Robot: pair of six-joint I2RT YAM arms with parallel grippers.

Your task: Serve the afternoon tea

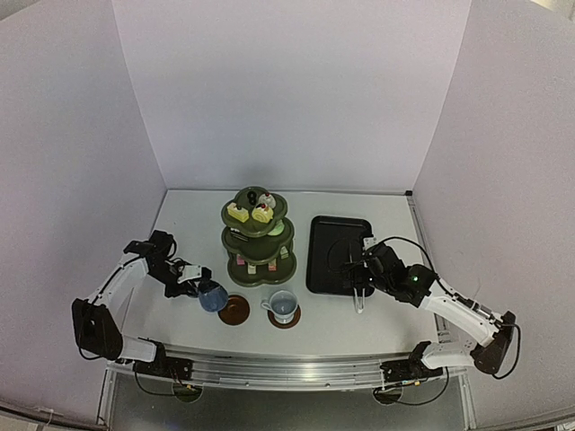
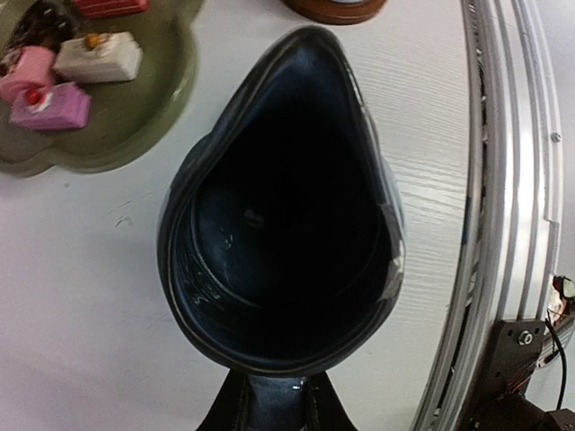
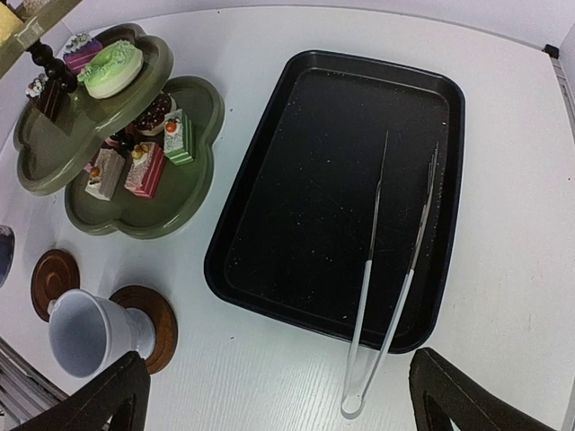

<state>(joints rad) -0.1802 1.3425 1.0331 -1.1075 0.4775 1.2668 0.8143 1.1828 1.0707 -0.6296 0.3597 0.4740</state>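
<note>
My left gripper (image 1: 197, 285) is shut on the handle of the dark blue mug (image 1: 213, 296), which is just left of the empty brown saucer (image 1: 234, 311). The left wrist view looks straight down into the mug (image 2: 287, 224), with the fingers (image 2: 229, 415) clamped on its handle at the bottom edge. The pale mug (image 1: 284, 304) stands on the second saucer (image 1: 292, 319). Behind them is the dark green three-tier stand (image 1: 258, 235) with small cakes (image 3: 144, 169) on its tiers. My right gripper (image 3: 283, 400) stands open over the near end of the tongs, holding nothing.
A black tray (image 1: 340, 254) lies right of the stand. Metal tongs (image 3: 388, 296) rest in it, their bend hanging over the near rim onto the table. The metal rail (image 2: 503, 224) at the table's front edge runs close by the blue mug.
</note>
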